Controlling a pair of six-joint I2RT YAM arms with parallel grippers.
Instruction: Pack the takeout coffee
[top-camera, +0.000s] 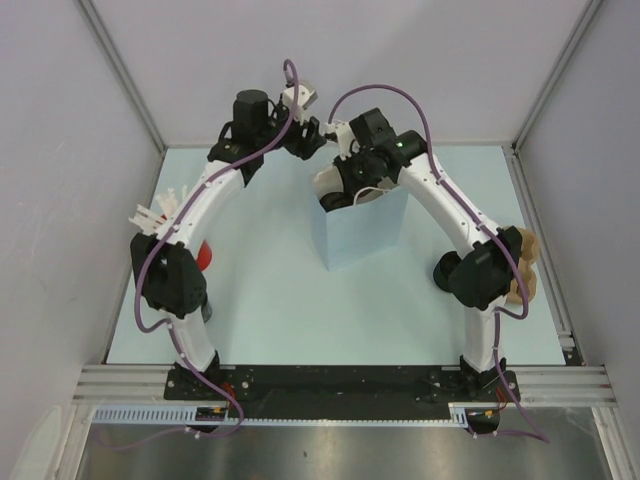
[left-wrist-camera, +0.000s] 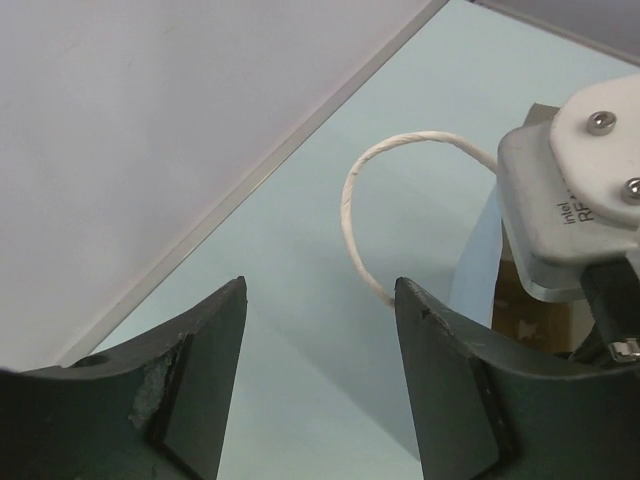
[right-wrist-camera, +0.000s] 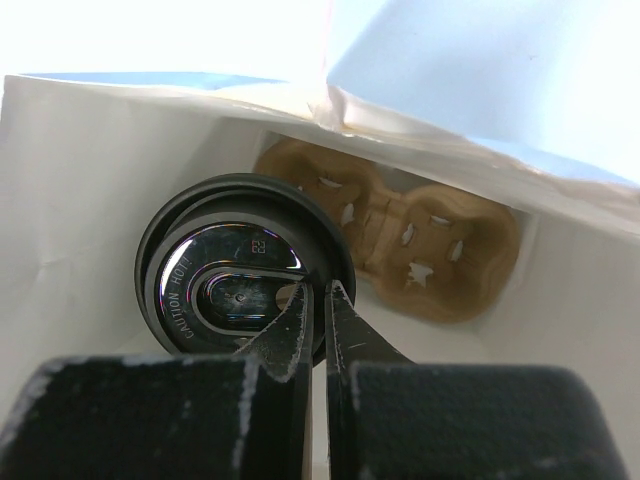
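Note:
The takeout coffee (right-wrist-camera: 215, 270), a black cup with a glossy round lid, hangs inside the pale-blue paper bag (top-camera: 360, 235) above a brown pulp carrier (right-wrist-camera: 400, 245) on the bag's floor. My right gripper (right-wrist-camera: 318, 290) reaches down into the bag and is shut on the lid's rim, one finger inside the rim and one outside. My left gripper (left-wrist-camera: 320, 290) hovers open behind the bag's far edge, with nothing between its fingers. The bag's white cord handle (left-wrist-camera: 350, 200) loops just beyond its right finger. In the top view the left gripper (top-camera: 305, 135) sits by the bag's back left corner.
The right wrist's camera housing (left-wrist-camera: 575, 200) is close on the left gripper's right. A red cup (top-camera: 203, 255) with white straws (top-camera: 155, 212) stands under the left arm. Brown pulp carriers (top-camera: 522, 265) lie at the table's right edge. Walls enclose the table on three sides.

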